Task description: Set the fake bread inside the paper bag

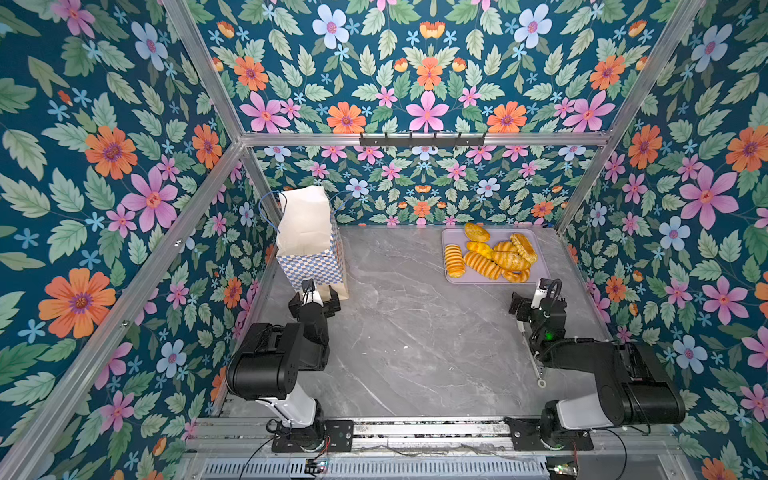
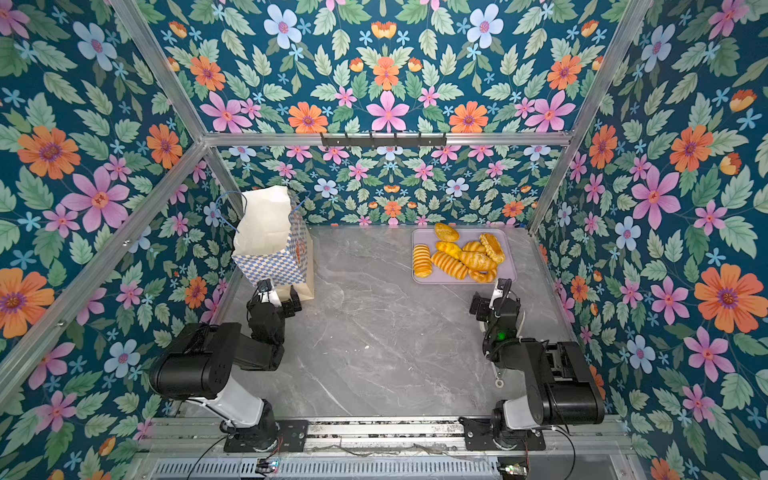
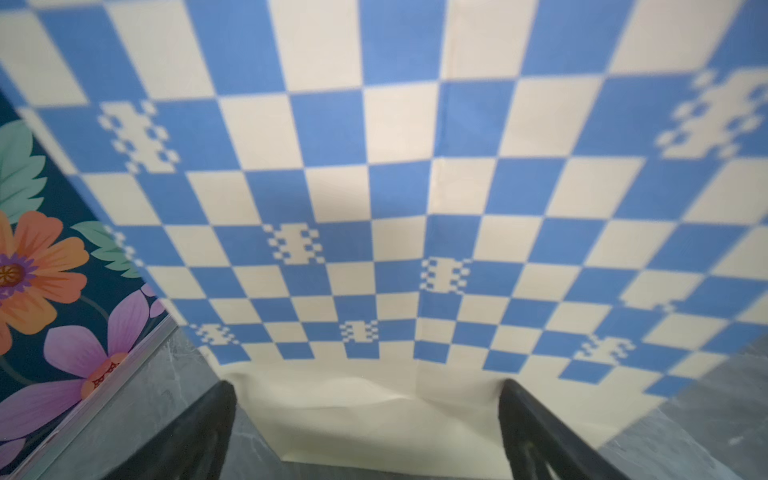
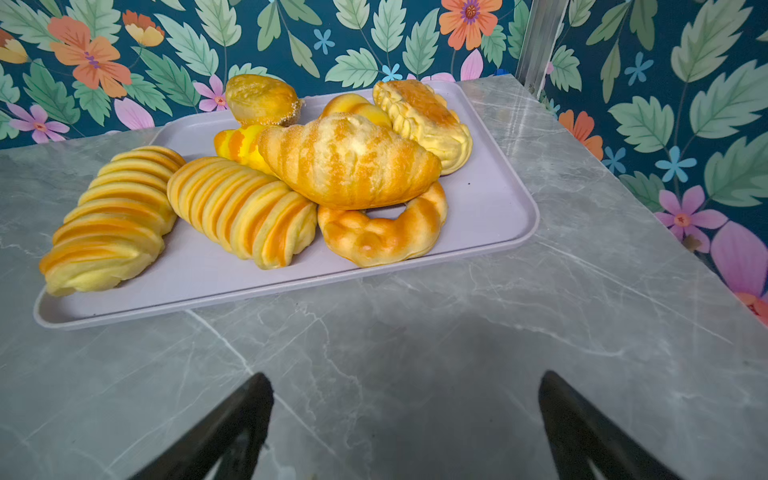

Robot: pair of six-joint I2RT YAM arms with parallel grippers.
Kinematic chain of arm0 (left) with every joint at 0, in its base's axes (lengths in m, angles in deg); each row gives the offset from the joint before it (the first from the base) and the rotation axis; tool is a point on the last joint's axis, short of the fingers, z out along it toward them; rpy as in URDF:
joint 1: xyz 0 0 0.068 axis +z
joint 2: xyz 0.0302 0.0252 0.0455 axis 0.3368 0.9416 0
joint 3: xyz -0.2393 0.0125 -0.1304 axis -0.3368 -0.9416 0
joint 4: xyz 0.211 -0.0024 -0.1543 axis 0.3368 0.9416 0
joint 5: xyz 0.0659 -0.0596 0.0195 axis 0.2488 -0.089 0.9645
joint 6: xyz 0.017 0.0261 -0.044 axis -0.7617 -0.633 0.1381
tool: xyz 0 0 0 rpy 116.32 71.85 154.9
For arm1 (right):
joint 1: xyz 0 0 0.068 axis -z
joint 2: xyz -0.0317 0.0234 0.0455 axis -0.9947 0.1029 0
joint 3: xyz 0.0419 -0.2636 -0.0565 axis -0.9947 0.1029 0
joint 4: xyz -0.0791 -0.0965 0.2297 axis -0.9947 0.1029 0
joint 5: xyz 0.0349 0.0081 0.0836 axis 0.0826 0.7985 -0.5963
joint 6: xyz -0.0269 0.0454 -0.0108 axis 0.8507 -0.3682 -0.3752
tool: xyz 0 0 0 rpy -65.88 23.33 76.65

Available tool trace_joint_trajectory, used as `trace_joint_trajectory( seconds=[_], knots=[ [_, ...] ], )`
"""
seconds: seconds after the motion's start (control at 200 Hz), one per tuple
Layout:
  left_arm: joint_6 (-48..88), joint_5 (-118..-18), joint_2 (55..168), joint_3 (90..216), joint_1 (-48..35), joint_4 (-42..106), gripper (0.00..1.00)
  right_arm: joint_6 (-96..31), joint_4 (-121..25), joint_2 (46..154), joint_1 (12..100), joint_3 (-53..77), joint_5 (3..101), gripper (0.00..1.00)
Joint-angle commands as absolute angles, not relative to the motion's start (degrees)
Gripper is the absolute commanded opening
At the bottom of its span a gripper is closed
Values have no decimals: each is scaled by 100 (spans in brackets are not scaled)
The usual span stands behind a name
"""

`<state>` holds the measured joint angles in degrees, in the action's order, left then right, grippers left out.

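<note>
In both top views the bag stands upright at the far left of the table. The bread is all heaped on the tray at the far right, well apart from it. Nothing looks packed yet (the bag's inside I cannot make out). The left gripper sits low at the bag's base, and the right gripper is just short of the tray's near edge. The left wrist view shows the left jaws spread wide on either side of the bag's cream base; whether they touch it I cannot tell. The right wrist view shows the right jaws equally wide and empty over bare table, with the croissant topping the pile and the ring nearest. I judge the first pick is still to come: the right arm must reach over the rim, close on a top or near piece and carry it across to the bag's mouth.
</note>
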<state>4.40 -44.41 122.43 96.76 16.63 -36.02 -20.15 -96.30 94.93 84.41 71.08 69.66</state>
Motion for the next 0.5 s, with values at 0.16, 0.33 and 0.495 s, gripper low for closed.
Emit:
trace_joint_trajectory(
  seconds=[0.16, 0.33, 0.495],
  knots=[
    [340, -4444, 12235, 9646, 1643, -3802, 100, -1912, -9855, 9490, 8443, 7082, 6993, 99],
    [340, -4443, 12240, 9646, 1644, -3807, 100, -1910, -9855, 9493, 8445, 7079, 6993, 99],
    [340, -4443, 12236, 9646, 1643, -3803, 100, -1906, -9859, 9490, 8436, 7085, 6995, 99]
  ],
)
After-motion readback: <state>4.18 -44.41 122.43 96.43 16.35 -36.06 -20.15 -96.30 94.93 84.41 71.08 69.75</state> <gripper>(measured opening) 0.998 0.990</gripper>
